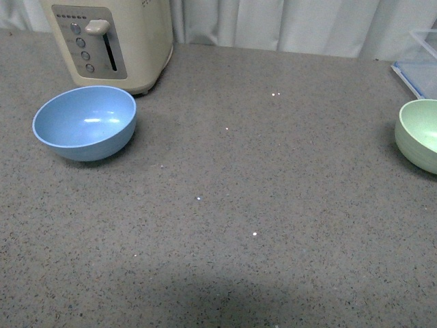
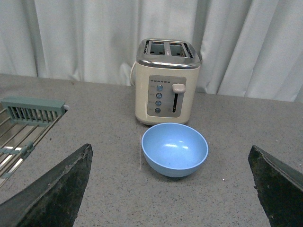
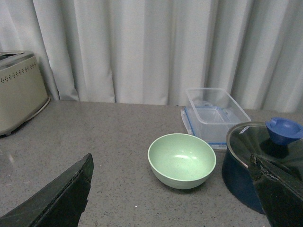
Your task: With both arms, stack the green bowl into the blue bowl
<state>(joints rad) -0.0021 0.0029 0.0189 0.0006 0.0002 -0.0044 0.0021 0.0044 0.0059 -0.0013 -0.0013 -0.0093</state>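
The blue bowl (image 1: 85,122) stands upright and empty at the left of the grey counter, just in front of a toaster. It also shows in the left wrist view (image 2: 174,149). The green bowl (image 1: 419,134) stands upright and empty at the right edge of the front view, cut off by the frame. It shows whole in the right wrist view (image 3: 182,160). My left gripper (image 2: 173,191) is open and empty, short of the blue bowl. My right gripper (image 3: 175,194) is open and empty, short of the green bowl. Neither arm shows in the front view.
A cream toaster (image 1: 113,39) stands behind the blue bowl. A clear plastic container (image 3: 215,115) sits behind the green bowl, and a dark blue pot with a glass lid (image 3: 262,158) is close beside it. A metal dish rack (image 2: 26,127) lies beside the left arm.
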